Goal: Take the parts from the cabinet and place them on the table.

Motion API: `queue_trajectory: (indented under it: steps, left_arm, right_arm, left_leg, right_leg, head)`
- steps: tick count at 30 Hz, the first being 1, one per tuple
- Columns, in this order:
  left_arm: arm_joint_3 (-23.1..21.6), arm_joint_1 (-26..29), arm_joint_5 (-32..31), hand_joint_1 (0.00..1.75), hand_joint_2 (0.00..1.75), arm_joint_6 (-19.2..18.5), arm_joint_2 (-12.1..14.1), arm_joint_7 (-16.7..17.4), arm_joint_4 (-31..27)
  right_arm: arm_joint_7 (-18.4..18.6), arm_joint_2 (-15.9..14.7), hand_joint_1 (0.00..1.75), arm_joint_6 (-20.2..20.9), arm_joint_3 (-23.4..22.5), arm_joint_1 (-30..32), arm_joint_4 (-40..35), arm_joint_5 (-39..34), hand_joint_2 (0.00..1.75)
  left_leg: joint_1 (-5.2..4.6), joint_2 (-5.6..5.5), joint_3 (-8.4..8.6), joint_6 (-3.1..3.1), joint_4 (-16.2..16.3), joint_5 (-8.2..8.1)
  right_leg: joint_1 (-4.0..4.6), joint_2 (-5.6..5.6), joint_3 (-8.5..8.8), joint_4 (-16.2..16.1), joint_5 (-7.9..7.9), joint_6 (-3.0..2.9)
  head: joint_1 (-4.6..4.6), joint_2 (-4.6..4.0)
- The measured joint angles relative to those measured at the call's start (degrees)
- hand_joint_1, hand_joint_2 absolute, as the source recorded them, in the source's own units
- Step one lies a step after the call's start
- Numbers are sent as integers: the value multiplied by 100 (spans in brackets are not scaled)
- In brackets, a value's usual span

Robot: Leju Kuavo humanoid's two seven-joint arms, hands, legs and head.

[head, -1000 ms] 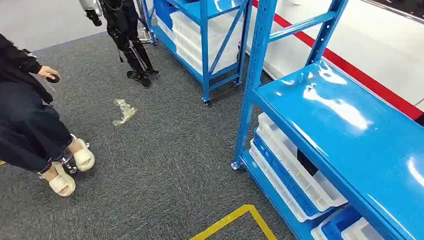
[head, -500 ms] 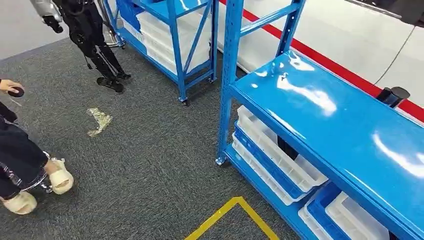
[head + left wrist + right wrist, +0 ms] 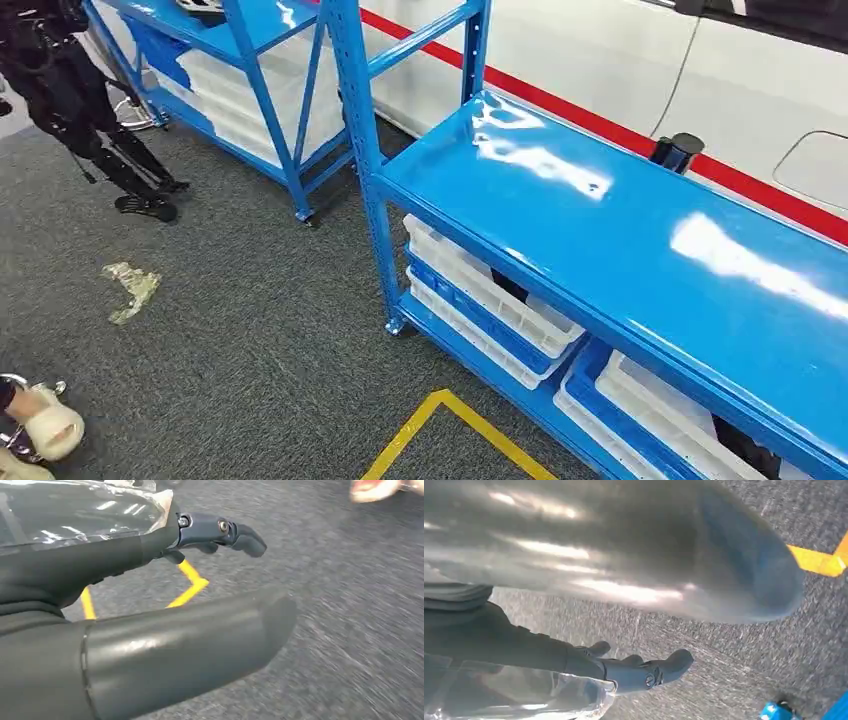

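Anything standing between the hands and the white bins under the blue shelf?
Nothing visible on the grey carpet before them; the glossy blue shelf top overhangs the white plastic bins from above.

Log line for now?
left hand: clear plastic wrap alongside, grip unclear | right hand: likewise | ahead: blue metal rack, white plastic bins on lower shelf

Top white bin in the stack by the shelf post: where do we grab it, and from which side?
Likely its long front rim, coming from the carpet side. The top white bin sits low under the blue shelf top, so nothing gets in from above, and the post stands by one end. It rests on a blue bin; slide it out level.
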Motion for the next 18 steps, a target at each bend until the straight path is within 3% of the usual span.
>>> queue_trajectory:
  steps: [1, 3, 5, 6, 7, 8, 10, 11, 12, 13, 14, 15, 16, 18]
  left_arm:
    - [-2, 0, 0, 0, 0, -26, 9, 0, 13]
    - [-2, -4, 2, 0, 0, -33, 9, 11, 28]
    - [0, -25, 2, 0, 0, -42, 2, 20, 59]
    - [0, -34, 0, 0, 0, -46, -13, 20, 74]
    - [0, -34, 2, 0, 0, -48, -13, 20, 74]
    - [0, -23, 9, 0, 0, -50, -13, 33, 76]
    - [0, -14, 20, 0, 0, -63, -24, 88, 103]
    - [0, -17, 26, 0, 0, -87, -24, 90, 105]
    - [0, -19, 35, 0, 0, -96, -24, 90, 107]
    - [0, -24, 37, 0, 0, -114, -26, 90, 116]
    - [0, -29, 37, 0, 0, -127, -26, 87, 122]
    - [0, -34, 37, 0, 0, -155, -26, 72, 129]
    - [0, -39, 46, 0, 0, -179, -5, 57, 127]
    - [0, -53, 46, 0, 0, -190, 9, 29, 133]
  right_arm:
    - [-13, 0, 0, -6, -24, -16, 0, -17, 0]
    - [0, -4, 0, -42, -50, -9, 0, -22, 0]
    - [96, -37, 0, -81, -76, 38, 2, -24, 0]
    - [166, -59, 0, -98, -87, 45, 4, -24, 0]
    - [231, -59, 0, -127, -87, 46, 9, -26, 0]
    - [289, -66, 0, -151, -90, 41, 9, -33, 0]
    - [374, -87, 0, -184, -114, 38, 9, -61, 0]
    - [393, -90, 0, -190, -142, 47, 9, -87, 0]
    - [396, -90, 0, -195, -164, 75, 9, -103, 0]
    - [394, -90, 0, -195, -183, 92, 9, -127, 0]
    - [383, -101, 0, -197, -188, 98, 9, -135, 0]
    - [339, -105, 0, -192, -199, 93, 7, -144, 0]
    - [287, -103, 0, -188, -218, 72, 7, -153, 0]
    - [243, -107, 0, -184, -229, 42, 2, -175, 0]
  left_leg:
    - [-10, -238, 92, 18, -255, 8]
    - [-40, -80, 90, 26, -266, 20]
    - [-52, 32, 112, 112, -317, 52]
    - [-16, 121, 172, 170, -371, 99]
    - [-32, 171, 166, 205, -394, 107]
    - [-35, 259, 166, 220, -393, 113]
    - [-53, 437, 152, 229, -390, 104]
    - [-53, 506, 151, 228, -388, 100]
    - [-51, 573, 153, 219, -388, 92]
    - [-46, 631, 161, 207, -387, 83]
    - [-36, 689, 179, 184, -384, 68]
    - [-33, 745, 204, 155, -379, 50]
    - [-76, 795, 239, 114, -368, 23]
    - [-98, 885, 260, 29, -374, -36]
  right_leg:
    - [58, 49, -19, 25, -13, 25]
    - [32, 153, -57, 14, 4, 89]
    - [26, 259, -120, -19, 24, 179]
    - [37, 127, -126, 71, -17, 183]
    - [61, -163, -240, 276, -156, 161]
    - [60, -317, -434, 653, -358, 129]
    - [44, -419, -899, 1594, -720, 122]
    - [26, -430, -1008, 1818, -757, 162]
    - [5, -445, -976, 1751, -707, 222]
    - [-20, -473, -794, 1402, -557, 303]
    - [-42, -533, -526, 887, -363, 381]
    - [-53, -725, -198, 301, -169, 444]
    - [-51, -1061, -42, -3, -86, 404]
    - [-2, -926, -68, 1, -51, 275]
  head:
    - [2, 0]
    - [9, 2]
    - [4, 2]
    - [11, 2]
    - [26, 0]
    - [55, 0]
    - [52, 2]
    - [61, 2]
    - [57, 2]
    - [63, 2]
    - [61, 0]
    - [68, 2]
    - [83, 0]
    - [39, 2]
